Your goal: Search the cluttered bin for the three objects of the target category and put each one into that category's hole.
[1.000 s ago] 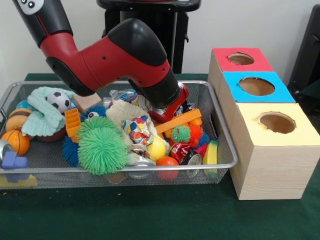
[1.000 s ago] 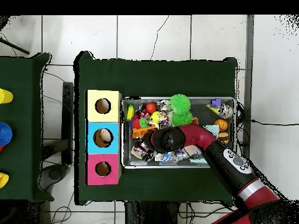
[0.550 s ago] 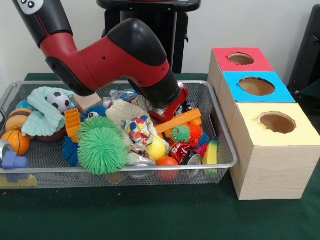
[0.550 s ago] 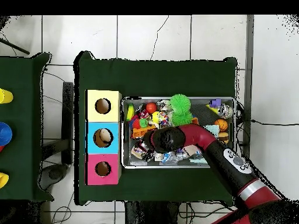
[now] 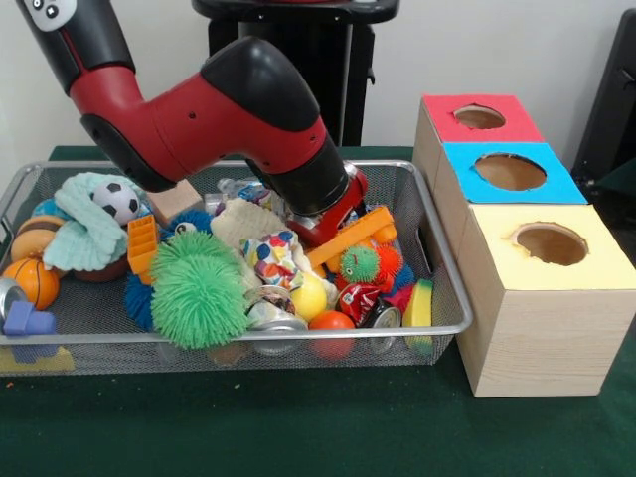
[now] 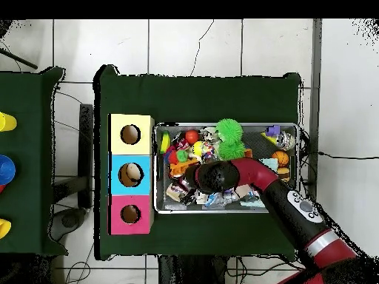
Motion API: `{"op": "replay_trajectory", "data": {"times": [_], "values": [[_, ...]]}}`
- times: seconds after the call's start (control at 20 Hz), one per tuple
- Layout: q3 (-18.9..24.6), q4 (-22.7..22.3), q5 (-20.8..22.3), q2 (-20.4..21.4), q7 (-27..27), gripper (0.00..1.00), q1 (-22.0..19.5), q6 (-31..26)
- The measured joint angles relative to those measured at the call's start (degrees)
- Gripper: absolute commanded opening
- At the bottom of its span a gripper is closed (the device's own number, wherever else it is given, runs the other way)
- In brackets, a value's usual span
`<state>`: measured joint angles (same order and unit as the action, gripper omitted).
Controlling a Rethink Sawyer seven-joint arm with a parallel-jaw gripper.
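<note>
arm's head (image 5: 323, 204) deep among toys in the wire bin (image 5: 447, 298), beside orange block (image 5: 353, 238); fingers' state hidden, perhaps closed

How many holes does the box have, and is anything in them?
3: the red hole farthest back, the blue hole in the middle, the yellow hole nearest. Overhead, something pale sits in the blue hole; the other two look dark.

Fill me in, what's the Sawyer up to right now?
The arm is reaching down into the wire bin of mixed toys, its wrist buried in the clutter by an orange plastic piece. The gripper itself is hidden, so I can't tell if it holds anything. The three-hole sorting box stands beside the bin; something sits in the blue hole.
</note>
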<state>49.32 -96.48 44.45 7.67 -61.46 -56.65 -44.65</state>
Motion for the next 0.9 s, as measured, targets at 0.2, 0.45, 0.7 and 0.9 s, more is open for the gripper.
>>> {"op": "replay_trajectory", "data": {"times": [0.2,0.45,0.7,0.9], "values": [[0.8,0.0,0.1,-0.5,0.0,1.00,-2.3,0.1],[1.1,0.0,0.4,-0.5,0.0,1.00,-3.2,0.4],[1.0,0.0,1.2,0.4,0.0,1.00,-2.8,1.2],[1.0,0.0,1.2,2.6,0.0,1.00,-1.7,1.2]]}}
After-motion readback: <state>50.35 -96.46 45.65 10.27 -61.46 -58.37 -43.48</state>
